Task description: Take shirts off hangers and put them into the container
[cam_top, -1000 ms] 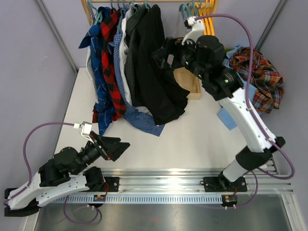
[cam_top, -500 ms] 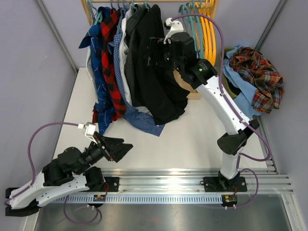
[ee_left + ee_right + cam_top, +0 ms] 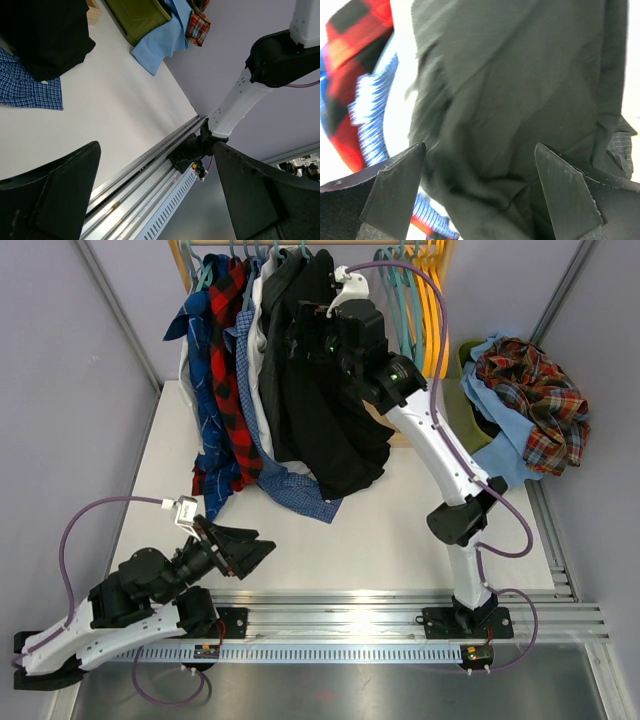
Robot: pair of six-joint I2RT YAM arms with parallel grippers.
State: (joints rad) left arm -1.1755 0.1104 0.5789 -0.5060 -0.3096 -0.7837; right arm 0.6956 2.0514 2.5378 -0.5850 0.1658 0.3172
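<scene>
Bin (image 3: 139,16) holds plaid shirt (image 3: 530,400) + lt-blue cloth (image 3: 500,455); L fingers (image 3: 55,195), R fingers (image 3: 385,195) wide apart, gripping nothing.

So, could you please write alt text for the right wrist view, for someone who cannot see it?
The open right gripper faces a dark shirt that fills most of the blurred frame. A red-black plaid shirt and a blue check shirt show at the left edge.

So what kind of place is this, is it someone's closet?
More likely a robot test bench than a closet: a left arm and right arm bolted to a metal rail, shirts hanging over a white table, and plain lilac panels around it.
</scene>
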